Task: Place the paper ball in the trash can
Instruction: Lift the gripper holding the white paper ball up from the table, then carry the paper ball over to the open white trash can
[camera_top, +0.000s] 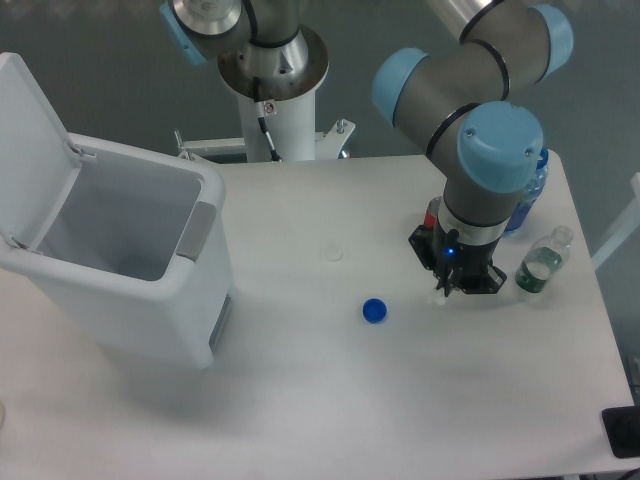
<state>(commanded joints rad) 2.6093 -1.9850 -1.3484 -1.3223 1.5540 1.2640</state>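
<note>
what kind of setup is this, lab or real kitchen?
Probably a robot lab bench: a grey-and-blue jointed arm on a white pedestal, over a plain white table with a white lidded plastic bin as prop.

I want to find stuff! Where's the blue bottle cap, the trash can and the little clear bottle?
blue bottle cap (375, 311), fixed camera view, on its round top.
trash can (150, 300), fixed camera view, on its white front wall.
small clear bottle (541, 266), fixed camera view, on its body.

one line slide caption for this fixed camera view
UR5e gripper high above the table's right side, far from the open trash can.
</note>
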